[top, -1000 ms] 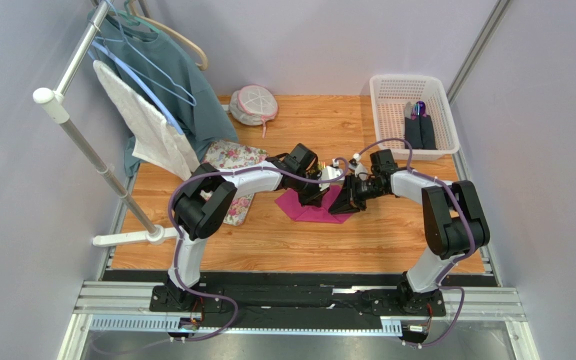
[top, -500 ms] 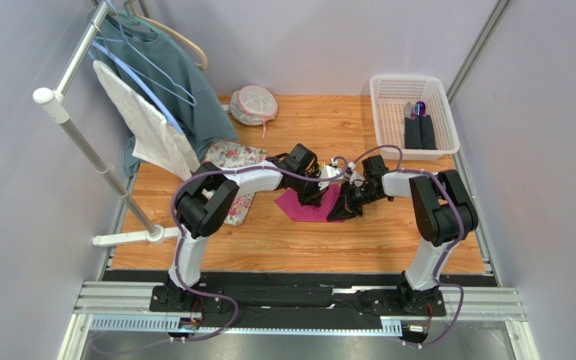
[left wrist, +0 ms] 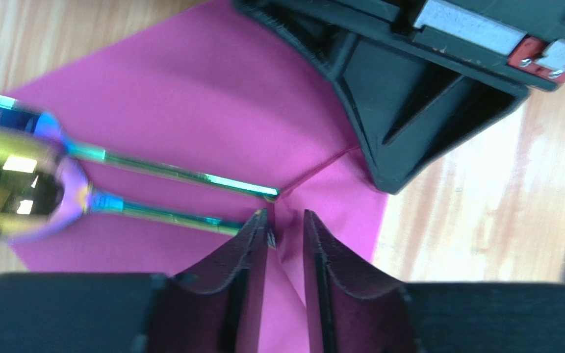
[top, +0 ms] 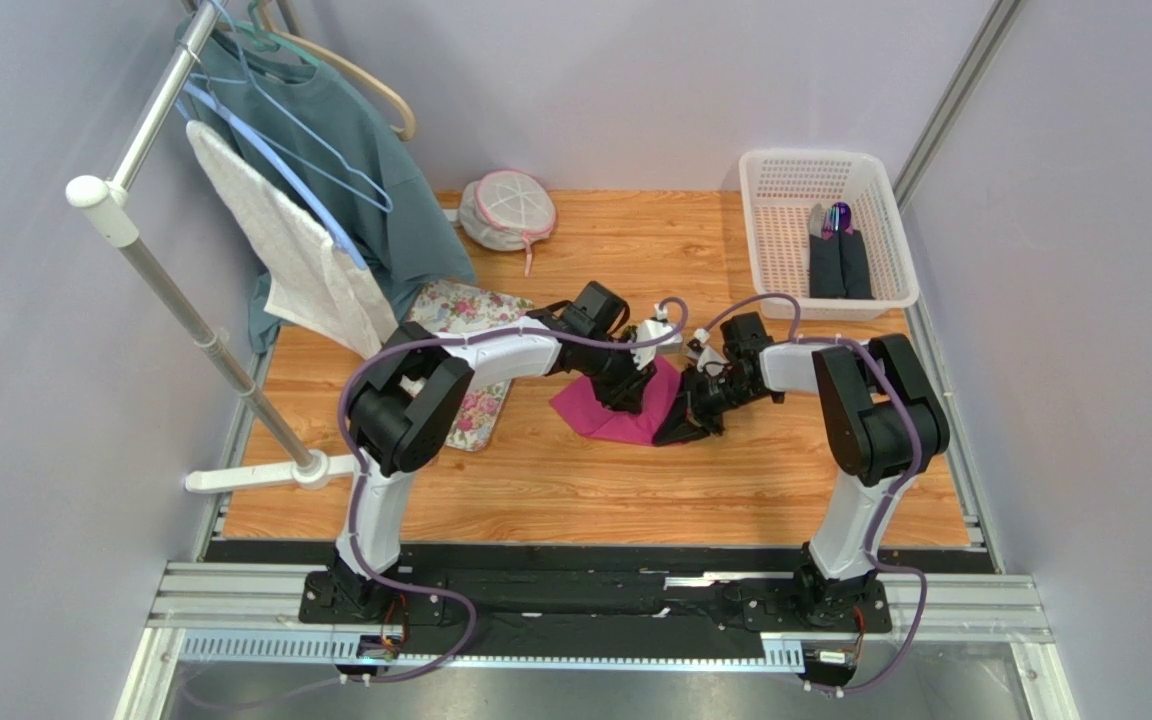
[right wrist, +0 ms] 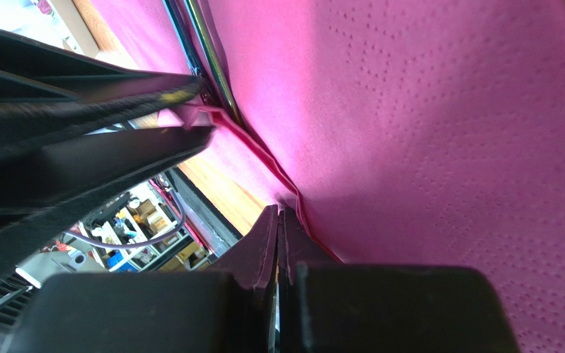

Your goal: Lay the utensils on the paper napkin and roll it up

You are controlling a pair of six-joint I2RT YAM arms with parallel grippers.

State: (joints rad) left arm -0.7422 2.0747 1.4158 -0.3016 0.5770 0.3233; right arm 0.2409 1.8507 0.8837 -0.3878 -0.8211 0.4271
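The magenta paper napkin (top: 609,411) lies mid-table, its right part lifted and folded over. In the left wrist view the gold spoon (left wrist: 14,185) and a second gold handle (left wrist: 182,173) lie on the napkin (left wrist: 190,103), their handle ends under the fold. My left gripper (top: 635,384) is opening at a raised fold of napkin beside the handle ends (left wrist: 285,229). My right gripper (top: 683,422) is shut on the napkin's edge (right wrist: 281,215), close to the left gripper. The handles also show in the right wrist view (right wrist: 206,45). The fork's tines are out of view.
A white basket (top: 772,240) at the back right holds dark items with a purple tip (top: 838,249). A floral cloth (top: 462,318) lies left of the napkin. A clothes rack (top: 162,285) with garments stands at the left. A mesh pouch (top: 507,207) lies at the back.
My right arm has lowered, and its gripper has shut on the napkin's edge. My left gripper has begun to open over the napkin.
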